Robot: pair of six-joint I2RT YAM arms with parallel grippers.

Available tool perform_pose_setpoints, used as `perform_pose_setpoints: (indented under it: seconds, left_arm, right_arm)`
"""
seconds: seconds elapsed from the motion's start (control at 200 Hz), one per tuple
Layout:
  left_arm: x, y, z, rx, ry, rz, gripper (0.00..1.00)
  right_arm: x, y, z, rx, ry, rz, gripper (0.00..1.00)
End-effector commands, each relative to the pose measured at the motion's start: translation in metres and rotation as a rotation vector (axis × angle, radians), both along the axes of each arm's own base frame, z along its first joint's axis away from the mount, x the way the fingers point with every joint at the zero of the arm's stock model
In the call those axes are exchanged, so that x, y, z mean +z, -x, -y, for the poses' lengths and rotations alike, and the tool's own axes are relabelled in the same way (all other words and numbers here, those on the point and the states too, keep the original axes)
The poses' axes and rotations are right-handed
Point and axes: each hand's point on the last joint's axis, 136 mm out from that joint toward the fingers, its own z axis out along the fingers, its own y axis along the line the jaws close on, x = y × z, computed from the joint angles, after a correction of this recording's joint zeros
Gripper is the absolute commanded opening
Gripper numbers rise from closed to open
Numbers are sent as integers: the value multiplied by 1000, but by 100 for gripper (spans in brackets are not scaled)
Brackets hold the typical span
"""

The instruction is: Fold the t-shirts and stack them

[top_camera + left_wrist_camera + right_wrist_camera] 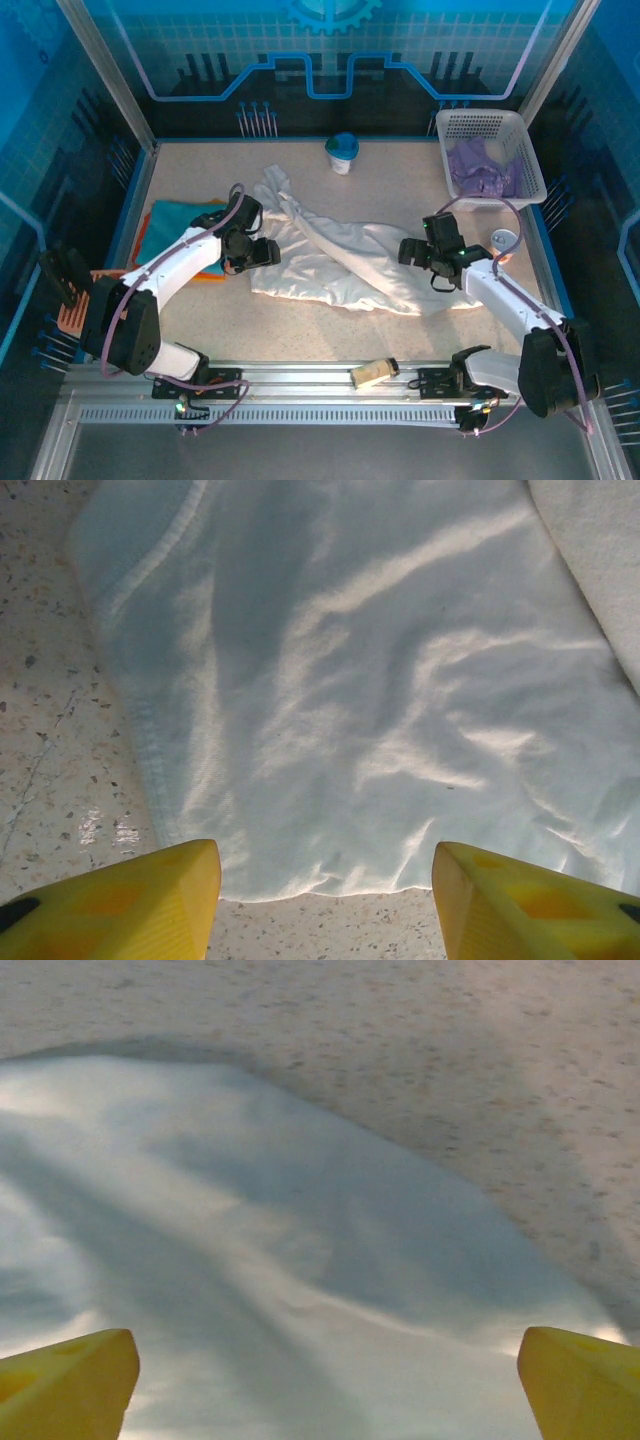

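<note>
A white t-shirt (pixel 340 262) lies crumpled and partly spread across the middle of the table. My left gripper (pixel 262 252) stands open at its left hem, the hem edge (pixel 320 890) lying between the yellow fingers (pixel 150 900) with nothing gripped. My right gripper (pixel 418 252) hovers open over the shirt's right part, white cloth (pixel 300 1290) spanning the gap between its fingers (pixel 70 1380). A folded teal t-shirt (pixel 180 222) rests on an orange one (pixel 210 272) at the left. A pale purple t-shirt (pixel 482 168) sits in the basket.
The white lattice basket (pixel 490 125) stands at the back right. A blue-lidded cup (pixel 342 152) is at the back centre, another small cup (pixel 504 242) by the right arm. A salmon-pink ribbed tray (pixel 72 318) lies at the far left edge.
</note>
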Motion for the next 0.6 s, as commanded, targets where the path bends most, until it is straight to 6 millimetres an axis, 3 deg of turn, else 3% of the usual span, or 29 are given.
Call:
perform_pose_setpoints:
  seconds: [0.0,0.155,0.245,0.29,0.455,0.595]
  left_arm:
    - [3,-2,7,-15,31,9,59]
    - [-2,4,6,-15,30,-2,59]
    - [-3,6,4,-15,23,-2,59]
    - [-3,7,3,-14,19,-2,59]
    - [-3,4,4,4,30,1,59]
    - [-2,0,7,1,34,5,59]
  right_arm:
    - [-8,-6,27,-70,36,-80,100]
    - [-31,-7,40,-113,-9,-207,100]
    - [-41,-6,38,-102,-19,-234,100]
    - [-44,-5,34,-92,-46,-236,95]
    - [-43,-3,17,-51,-147,-196,68]
    - [-32,1,12,-11,-103,-133,20]
